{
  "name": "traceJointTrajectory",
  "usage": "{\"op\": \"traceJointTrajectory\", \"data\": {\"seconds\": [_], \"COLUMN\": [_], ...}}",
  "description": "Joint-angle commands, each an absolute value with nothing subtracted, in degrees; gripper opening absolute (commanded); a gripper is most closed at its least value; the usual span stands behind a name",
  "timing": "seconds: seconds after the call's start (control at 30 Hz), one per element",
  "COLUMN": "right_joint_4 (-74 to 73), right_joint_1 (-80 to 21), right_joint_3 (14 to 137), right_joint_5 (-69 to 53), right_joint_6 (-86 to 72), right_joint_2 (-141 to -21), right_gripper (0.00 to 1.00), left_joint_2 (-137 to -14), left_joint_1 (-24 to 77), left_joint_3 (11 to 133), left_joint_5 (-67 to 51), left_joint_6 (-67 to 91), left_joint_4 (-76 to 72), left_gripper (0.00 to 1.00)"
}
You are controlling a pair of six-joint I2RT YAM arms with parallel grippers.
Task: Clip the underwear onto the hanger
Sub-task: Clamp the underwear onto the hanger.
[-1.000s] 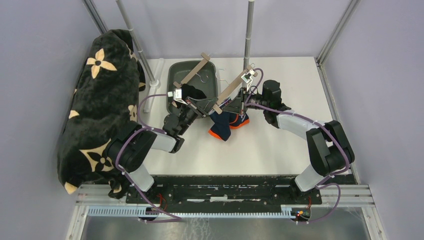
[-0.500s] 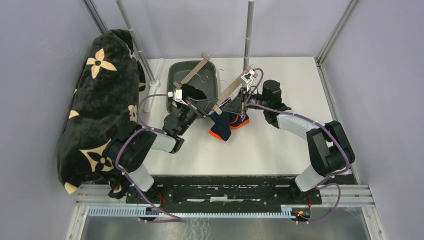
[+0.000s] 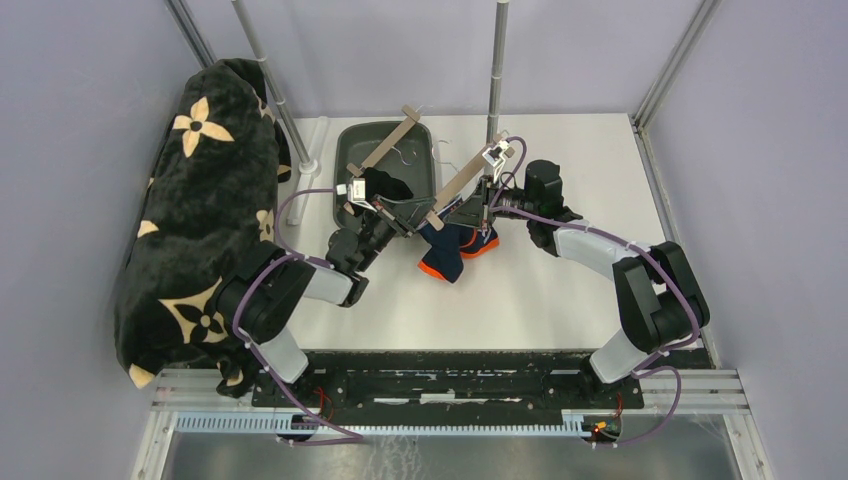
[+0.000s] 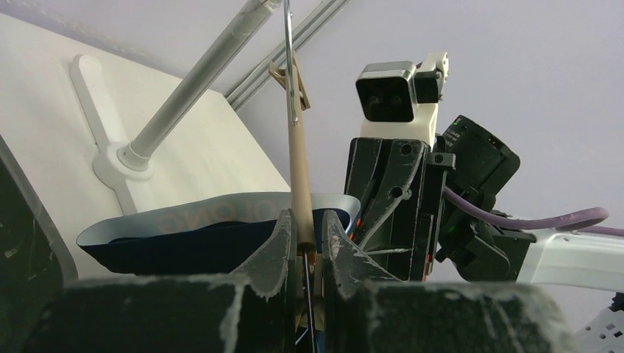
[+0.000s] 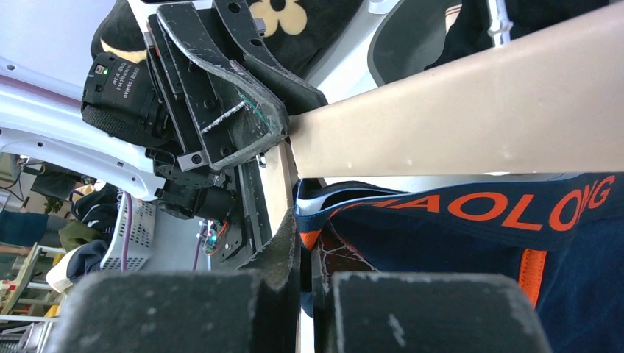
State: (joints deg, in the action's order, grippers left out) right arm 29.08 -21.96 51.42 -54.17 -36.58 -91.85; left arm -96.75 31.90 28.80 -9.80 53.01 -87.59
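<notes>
Navy underwear (image 3: 447,252) with orange trim and orange lettering on the waistband hangs between the two grippers over the middle of the white table (image 3: 560,300). Its lower part is down near the tabletop.

Wooden hanger (image 3: 465,175) is held aslant above it, one end low beside the left arm and the other raised toward the far edge. Its wire hook (image 4: 289,51) shows in the left wrist view.

Left gripper (image 4: 303,239): jaws nearly closed, clamped on the low end of the hanger bar, which stands between the fingers.

Right gripper (image 5: 305,250): jaws pressed almost together, pinching the end of the waistband just beneath the bar.

The two grippers sit close together, facing each other. The waistband runs along under the bar; whether it touches the bar cannot be told.

Dark grey bin (image 3: 350,150) sits at the table's far edge, left of centre, holding a second hanger (image 3: 388,143) and some dark cloth.

Black blanket (image 3: 195,200) with beige flower motifs is draped beyond the table's left edge.
</notes>
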Motion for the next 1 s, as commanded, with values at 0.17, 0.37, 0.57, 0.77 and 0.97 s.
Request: {"op": "traceJointTrajectory", "data": {"seconds": [0.17, 0.37, 0.57, 0.77, 0.97], "right_joint_4": [31.91, 30.73, 29.39, 25.52, 24.17], "right_joint_1": [-21.70, -21.74, -21.85, -22.05, -22.28], "right_joint_3": [54.08, 53.68, 53.29, 53.04, 50.50], "right_joint_5": [-54.82, -54.80, -55.29, -55.04, -52.86], "right_joint_6": [-35.77, -35.36, -34.39, -32.20, -32.19], "right_joint_2": [-89.92, -90.43, -92.15, -93.40, -94.58], "right_gripper": [0.01, 0.01, 0.01, 0.01, 0.03], "left_joint_2": [-96.97, -96.82, -98.25, -99.83, -99.99], "left_joint_1": [31.73, 31.75, 31.81, 31.82, 32.00], "left_joint_3": [29.55, 28.59, 26.11, 23.13, 20.02], "left_joint_5": [-12.35, -12.40, -11.21, -10.57, -9.35], "left_joint_6": [49.49, 49.41, 49.90, 51.19, 51.50], "left_joint_4": [-93.88, -93.94, -96.15, -99.05, -99.08], "left_gripper": [0.34, 0.44, 0.42, 0.40, 0.40]}}
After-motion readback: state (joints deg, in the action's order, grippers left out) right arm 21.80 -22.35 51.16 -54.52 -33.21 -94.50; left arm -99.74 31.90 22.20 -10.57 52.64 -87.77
